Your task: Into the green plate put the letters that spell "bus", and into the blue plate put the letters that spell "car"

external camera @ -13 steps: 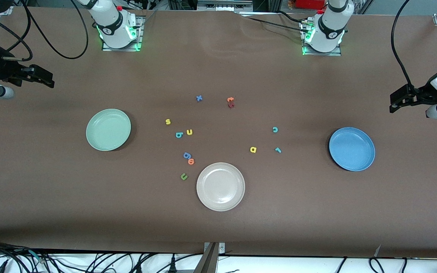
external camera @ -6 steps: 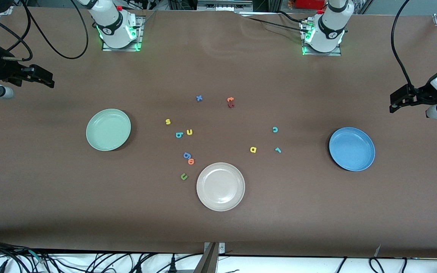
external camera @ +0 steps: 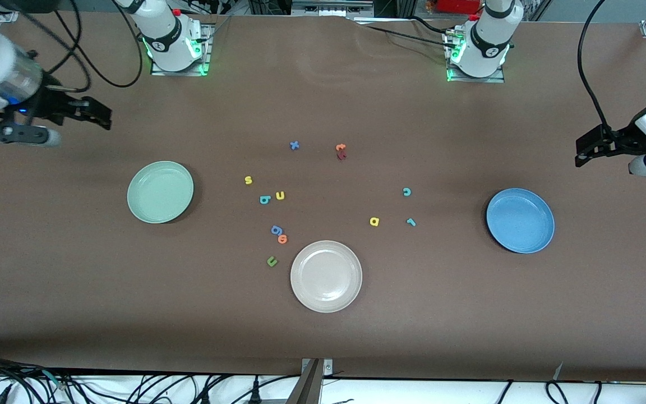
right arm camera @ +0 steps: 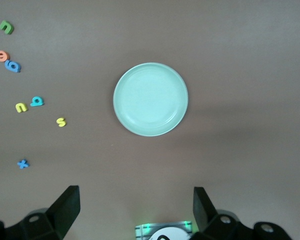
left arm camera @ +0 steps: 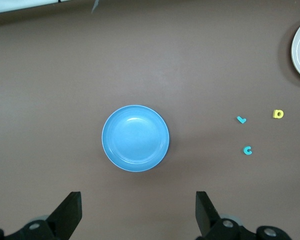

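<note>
The green plate (external camera: 160,192) (right arm camera: 150,99) lies toward the right arm's end, the blue plate (external camera: 520,220) (left arm camera: 135,138) toward the left arm's end. Between them lie the yellow "s" (external camera: 248,180), teal "b" (external camera: 264,199) and yellow "u" (external camera: 280,195), then the teal "c" (external camera: 406,192), yellow "a" (external camera: 374,221) and teal "r" (external camera: 410,221). My right gripper (external camera: 98,116) (right arm camera: 138,212) hangs open and empty over bare table by the green plate. Beside the blue plate, my left gripper (external camera: 582,155) (left arm camera: 138,215) is open, empty and waiting.
A beige plate (external camera: 326,276) sits nearer the front camera, mid-table. Close to it are a blue "g" (external camera: 276,229), an orange "e" (external camera: 282,239) and a green "u" (external camera: 271,261). A blue "x" (external camera: 294,145) and orange and dark red letters (external camera: 341,150) lie toward the bases.
My right gripper has shifted inward from the table's end toward the middle, still open. The left arm, the letters and the plates have not moved.
</note>
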`<act>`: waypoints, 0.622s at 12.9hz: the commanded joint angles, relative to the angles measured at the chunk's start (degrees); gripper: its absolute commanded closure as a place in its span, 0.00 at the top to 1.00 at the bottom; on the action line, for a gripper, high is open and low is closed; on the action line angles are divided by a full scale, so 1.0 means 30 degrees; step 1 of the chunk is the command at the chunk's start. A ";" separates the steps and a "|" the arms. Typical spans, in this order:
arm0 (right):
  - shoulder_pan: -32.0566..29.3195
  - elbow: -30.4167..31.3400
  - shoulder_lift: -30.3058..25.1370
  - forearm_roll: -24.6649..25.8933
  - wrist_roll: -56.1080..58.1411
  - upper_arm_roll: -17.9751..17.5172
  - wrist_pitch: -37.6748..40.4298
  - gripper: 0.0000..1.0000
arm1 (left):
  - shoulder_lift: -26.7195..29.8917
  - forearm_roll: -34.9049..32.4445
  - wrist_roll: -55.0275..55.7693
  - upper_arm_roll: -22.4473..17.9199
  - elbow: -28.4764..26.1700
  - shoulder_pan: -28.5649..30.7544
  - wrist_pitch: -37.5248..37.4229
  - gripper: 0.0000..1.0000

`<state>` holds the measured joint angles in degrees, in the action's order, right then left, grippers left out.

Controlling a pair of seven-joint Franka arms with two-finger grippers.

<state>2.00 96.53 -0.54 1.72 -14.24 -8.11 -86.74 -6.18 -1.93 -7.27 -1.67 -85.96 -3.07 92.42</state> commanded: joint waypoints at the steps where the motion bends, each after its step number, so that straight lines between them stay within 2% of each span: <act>1: 0.0066 -0.0098 0.1113 -0.0133 -0.0615 -0.0487 0.0202 1.00 | 0.0389 0.0613 -0.0008 0.0467 -0.1023 0.0085 0.0132 1.00; 4: 0.1440 -0.0039 0.2284 -0.0133 -0.2187 -0.0607 -0.0294 1.00 | 0.0331 0.0642 -0.0038 0.1228 -0.2540 -0.0060 0.0860 1.00; 8: 0.3140 0.1128 0.3400 -0.0104 -0.7021 -0.0636 -0.3743 1.00 | 0.0360 0.0613 -0.0067 0.2866 -0.6026 -0.0062 0.3904 1.00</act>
<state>9.73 97.73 9.08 1.63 -29.68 -10.02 -93.70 -6.46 -1.91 -7.24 5.38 -98.54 -3.46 99.96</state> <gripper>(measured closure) 0.000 0.000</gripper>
